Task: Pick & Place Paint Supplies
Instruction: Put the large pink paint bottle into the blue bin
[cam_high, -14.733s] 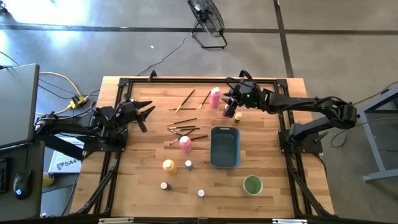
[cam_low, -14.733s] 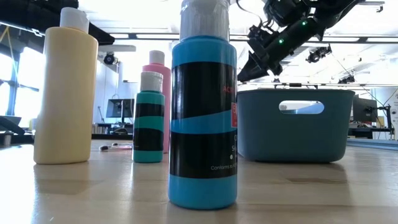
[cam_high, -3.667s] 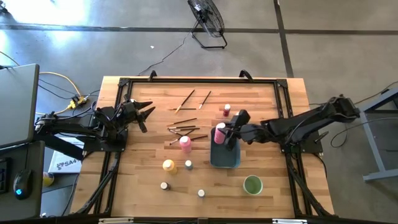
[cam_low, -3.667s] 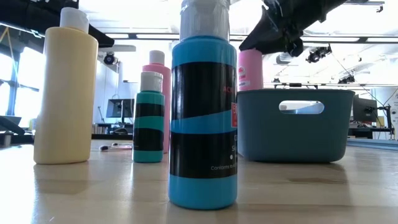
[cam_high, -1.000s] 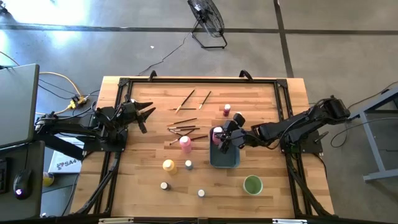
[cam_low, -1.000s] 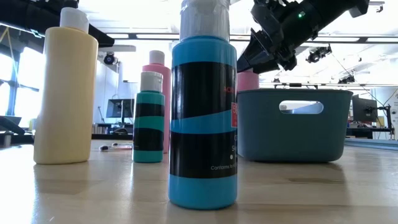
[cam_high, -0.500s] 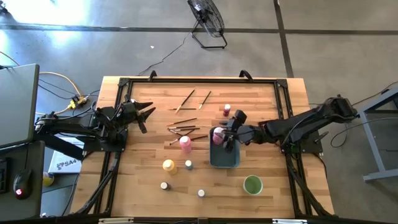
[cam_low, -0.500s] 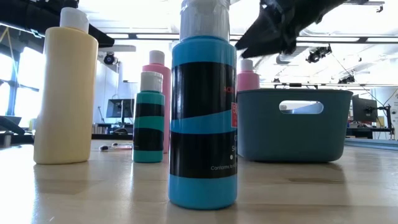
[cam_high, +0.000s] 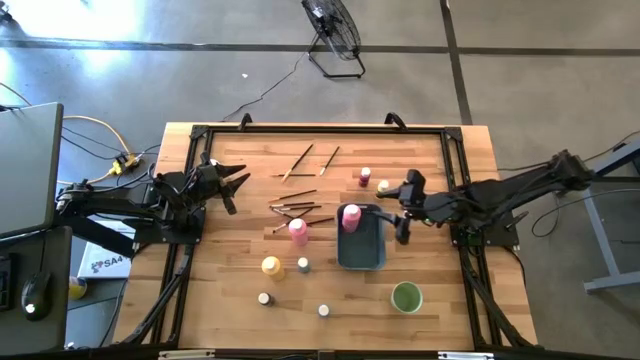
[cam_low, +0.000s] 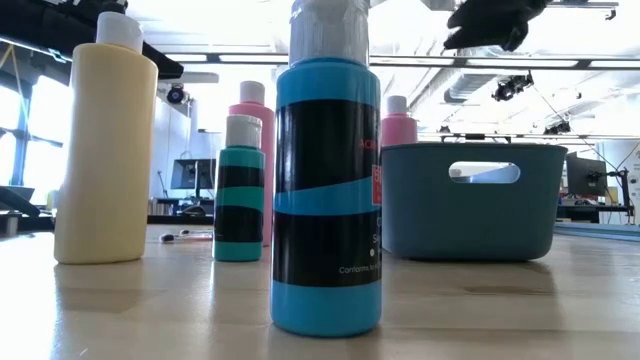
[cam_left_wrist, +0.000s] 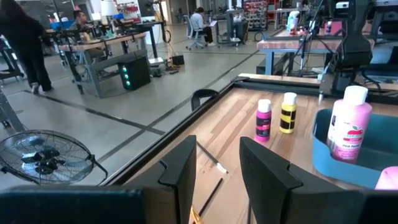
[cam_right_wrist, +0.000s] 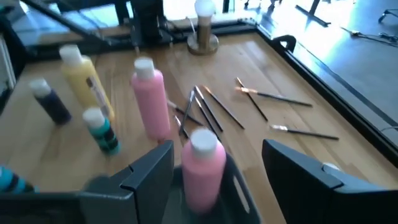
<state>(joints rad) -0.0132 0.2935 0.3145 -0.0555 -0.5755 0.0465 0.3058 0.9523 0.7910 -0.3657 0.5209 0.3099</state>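
Your right gripper (cam_high: 404, 226) has let go of the pink squeeze bottle (cam_high: 350, 217) and drawn back toward its own side; a second ago its jaws were over that bottle. They now stand wide and empty, the bottle ahead of them and clear of both fingers. It stands upright inside the blue-grey tray (cam_high: 363, 260), in its back-left corner. Judged from this, one placement is complete. The second pink bottle (cam_high: 298, 231), yellow bottle (cam_high: 271, 266), small jars (cam_high: 303, 265) and paintbrushes (cam_high: 294, 207) remain outside the tray.

Your left gripper (cam_high: 235, 184) waits at its table edge, jaws part-open, holding nothing.

The nearest blue bottle (cam_low: 326, 200) carries a label, but its print is too small to read.
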